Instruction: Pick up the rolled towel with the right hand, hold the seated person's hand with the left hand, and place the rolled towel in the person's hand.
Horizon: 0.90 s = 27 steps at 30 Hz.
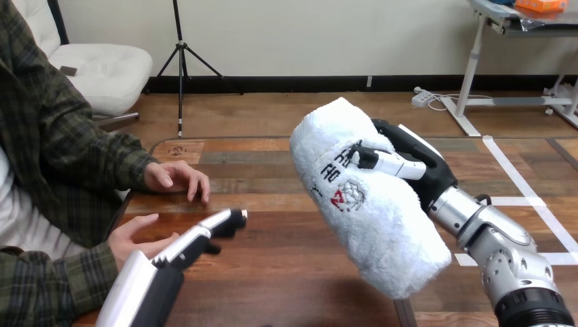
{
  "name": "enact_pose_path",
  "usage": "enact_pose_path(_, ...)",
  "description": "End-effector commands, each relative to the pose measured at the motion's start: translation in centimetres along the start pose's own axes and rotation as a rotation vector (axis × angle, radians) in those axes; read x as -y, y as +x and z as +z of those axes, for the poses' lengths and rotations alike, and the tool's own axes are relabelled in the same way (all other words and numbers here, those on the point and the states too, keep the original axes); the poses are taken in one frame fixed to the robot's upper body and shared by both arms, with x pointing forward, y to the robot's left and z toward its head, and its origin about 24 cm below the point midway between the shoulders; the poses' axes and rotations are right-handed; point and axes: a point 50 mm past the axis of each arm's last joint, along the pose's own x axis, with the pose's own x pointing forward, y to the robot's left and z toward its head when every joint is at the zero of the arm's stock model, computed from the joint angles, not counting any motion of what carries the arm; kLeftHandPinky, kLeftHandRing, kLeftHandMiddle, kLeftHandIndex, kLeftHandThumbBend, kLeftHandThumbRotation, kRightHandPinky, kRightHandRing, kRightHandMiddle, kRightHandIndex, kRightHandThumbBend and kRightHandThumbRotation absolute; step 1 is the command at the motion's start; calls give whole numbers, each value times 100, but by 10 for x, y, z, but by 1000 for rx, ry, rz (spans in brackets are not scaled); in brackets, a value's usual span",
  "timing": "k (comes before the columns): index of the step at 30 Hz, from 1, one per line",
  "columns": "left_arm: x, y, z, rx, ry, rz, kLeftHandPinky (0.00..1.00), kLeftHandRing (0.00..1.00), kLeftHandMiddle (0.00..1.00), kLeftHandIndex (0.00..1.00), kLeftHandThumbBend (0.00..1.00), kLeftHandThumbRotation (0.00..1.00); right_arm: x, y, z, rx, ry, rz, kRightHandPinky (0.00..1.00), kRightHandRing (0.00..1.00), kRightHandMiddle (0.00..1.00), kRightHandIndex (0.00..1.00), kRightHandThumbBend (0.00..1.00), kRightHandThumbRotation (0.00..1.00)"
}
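Your right hand (419, 163) had the rolled towel (371, 218) clamped pretty solidly: thumb curled across the front, with the rest of the hard black-and-white hand tucked behind it. The towel was a fat white terry cylinder, all fluffy and nubbly, with some dark and red print on the front. It was tilted, top end toward the far side and bottom end hanging lower and nearer you, held up over the right-middle of the table (286, 272).

Your left hand (198, 238) was down low at the left, fingers stretched out mostly straight and close together, gripping nothing. It sat just beside the person's near hand (133, 238), which was held thumb up by the table's edge. Honestly, you couldn't tell if the two were actually touching. The person's far hand (174, 177) rested palm down on the dark-stained wooden planks, well apart from the towel.
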Motion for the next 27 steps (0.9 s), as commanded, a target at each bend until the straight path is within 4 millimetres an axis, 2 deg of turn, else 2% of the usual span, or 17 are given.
enact_pose_path(1,-16,9,14,58,202,31,68,77,82,85,100,53,-16,31,48,166,-68,80,7,12,21,25,58,0)
enact_pose_path(7,-22,9,18,38,327,5,77,85,87,89,100,55,-17,32,46,166,-68,79,6,11,21,24,58,0)
enact_pose_path(14,-38,10,16,46,443,4,80,87,89,91,100,54,-17,32,45,167,-89,73,6,11,21,25,59,0)
enact_pose_path(23,-62,16,14,31,568,-16,79,85,87,90,100,56,-16,31,45,171,-93,84,6,12,22,25,61,0)
enact_pose_path(27,-73,18,13,25,594,-28,75,83,86,88,100,52,-16,31,45,169,-100,90,7,12,22,26,62,0)
